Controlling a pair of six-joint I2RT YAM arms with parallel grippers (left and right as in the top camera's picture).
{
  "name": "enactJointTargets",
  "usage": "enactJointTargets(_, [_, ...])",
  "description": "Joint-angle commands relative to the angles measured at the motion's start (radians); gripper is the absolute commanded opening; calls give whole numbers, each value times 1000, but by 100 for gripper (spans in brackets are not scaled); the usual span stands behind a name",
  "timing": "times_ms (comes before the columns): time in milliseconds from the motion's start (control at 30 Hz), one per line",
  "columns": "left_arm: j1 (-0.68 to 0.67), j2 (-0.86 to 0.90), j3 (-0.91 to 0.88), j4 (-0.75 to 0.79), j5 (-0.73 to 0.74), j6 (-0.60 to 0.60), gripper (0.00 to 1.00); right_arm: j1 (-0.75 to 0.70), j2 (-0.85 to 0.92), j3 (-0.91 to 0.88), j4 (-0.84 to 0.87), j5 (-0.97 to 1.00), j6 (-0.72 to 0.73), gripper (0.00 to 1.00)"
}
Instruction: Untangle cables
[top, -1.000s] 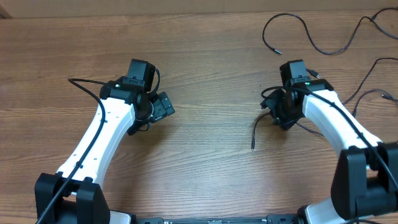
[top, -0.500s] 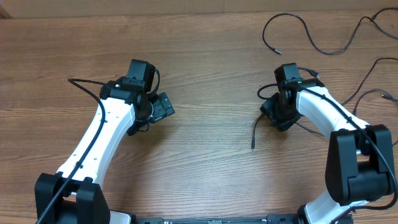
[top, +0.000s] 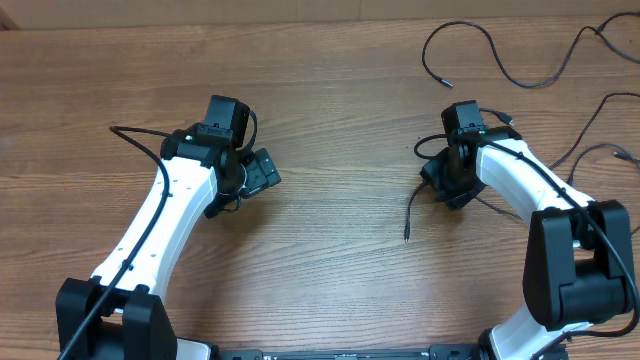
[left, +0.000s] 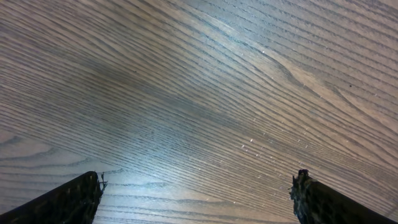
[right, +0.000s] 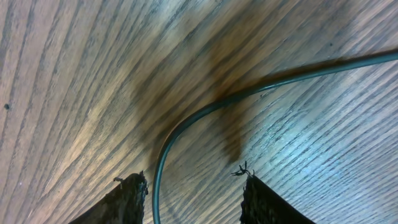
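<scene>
Right gripper (right: 193, 186): black fingers part-way open, straddling a thin black cable (right: 186, 121) that lies flat on the brown wood-grain desk (top: 330, 120). Nothing is clamped. The cord runs close beside one finger rather than mid-gap; whether it touches, I cannot tell. From overhead, the same cable's free end trails toward the near edge, right of desk centre, and the rest disappears under the wrist. More loose black cables (top: 470, 30) loop by the far right corner and along the right edge.

Risks, as judged: with the cord off-centre, closing could pinch it under a fingertip or push it out sideways, giving a miss. The fingertips sit low over the wood, so further descent may scrape the desk. If the hidden stretch crosses the right-edge cords, a pull would drag them along and tighten the tangle.

Pose: the white-and-black right arm (top: 530, 185) reaches in from the near right corner, wrist pointing down. The white-and-black left arm (top: 160, 215) extends over the left half. The left gripper (left: 199, 180) is spread wide over bare wood, holding nothing.
</scene>
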Motion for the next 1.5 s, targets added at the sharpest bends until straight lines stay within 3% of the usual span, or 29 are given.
enactJointTargets(0, [-2, 10, -2, -2, 3, -7, 100, 3, 26, -5, 1, 25, 7, 49])
enactJointTargets(533, [-2, 10, -2, -6, 3, -7, 100, 3, 54, -4, -11, 65, 7, 40])
enactJointTargets(867, [-2, 10, -2, -6, 1, -7, 100, 0, 51, 51, -113, -72, -59, 38])
enactJointTargets(1133, [-2, 10, -2, -4, 0, -6, 99, -1, -4, 124, -164, -73, -80, 47])
enactJointTargets(1233, [-2, 10, -2, -4, 0, -6, 99, -1, -13, 129, -132, -74, -80, 54])
enactJointTargets(1467, [-2, 10, -2, -3, 0, -7, 100, 4, -12, 115, -55, -41, -73, 56])
